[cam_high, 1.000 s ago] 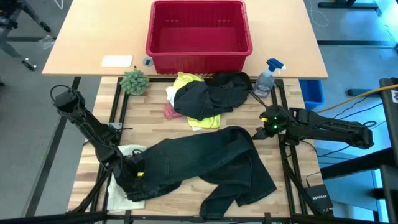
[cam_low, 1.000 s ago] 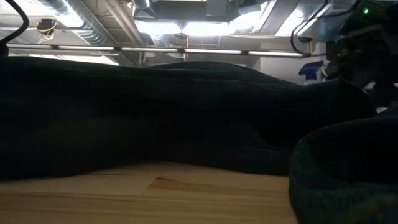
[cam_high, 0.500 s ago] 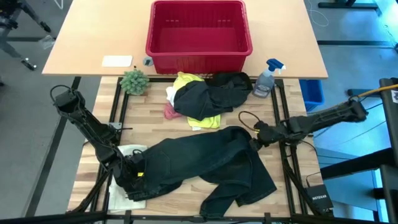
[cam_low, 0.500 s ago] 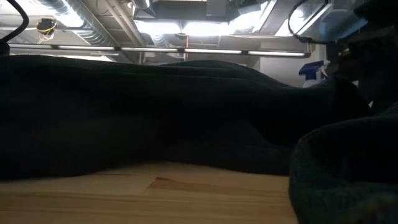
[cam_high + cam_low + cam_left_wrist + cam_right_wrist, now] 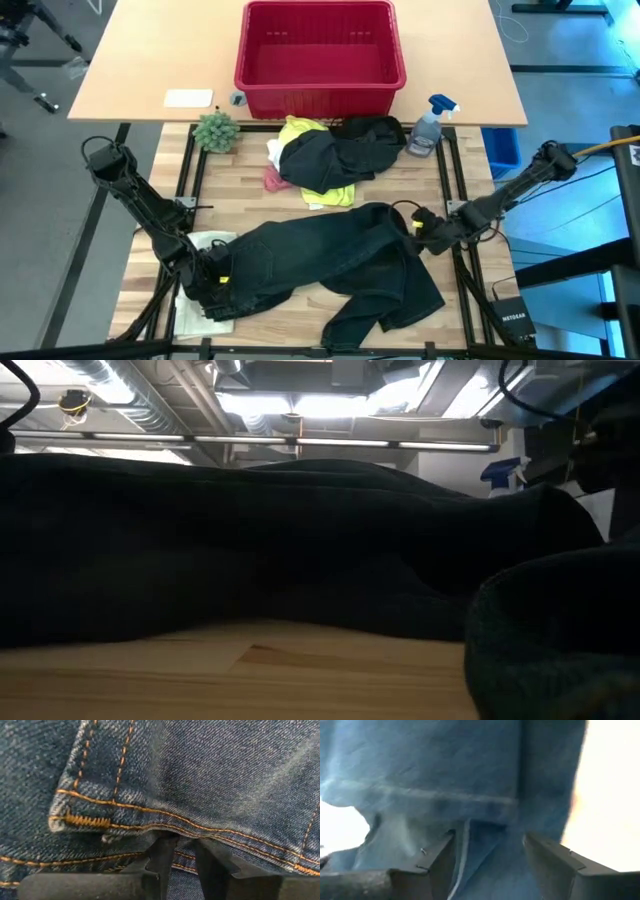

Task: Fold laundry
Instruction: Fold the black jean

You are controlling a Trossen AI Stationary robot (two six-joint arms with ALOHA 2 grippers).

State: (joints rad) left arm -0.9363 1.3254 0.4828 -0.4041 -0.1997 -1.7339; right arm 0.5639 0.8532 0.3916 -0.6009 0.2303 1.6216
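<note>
The dark denim trousers (image 5: 330, 265) lie spread across the wooden table and fill the low view (image 5: 300, 550). My left gripper (image 5: 215, 282) is at their left end, pointing steeply down and shut on the denim (image 5: 182, 842). My right gripper (image 5: 418, 228) stands open at the trousers' right edge, with blue denim between and beyond its fingers (image 5: 490, 845). At the back, a yellow T-shirt (image 5: 330, 188) lies under another dark garment (image 5: 345, 150). A pink cloth (image 5: 273, 181) and a white cloth (image 5: 275, 150) lie beside them. My left gripper pinches a stitched seam edge of the trousers (image 5: 175, 827) between its two fingers, slanting down from above. How many layers it has I cannot tell. The denim lies slack on the table around the fingers. My right gripper is close over the trousers' edge; whether it touches I cannot tell.
A flat white item (image 5: 205, 245) lies under the trousers' left end. A red basket (image 5: 320, 75) stands at the back on the far tabletop, with a small green plant (image 5: 215, 130) to its left and a spray bottle (image 5: 428, 125) to its right.
My right gripper has swung from just over the trousers' upper right corner toward the near edge and down, onto the right edge of the trousers, and its wrist has turned. The trousers and my left gripper have kept still.
</note>
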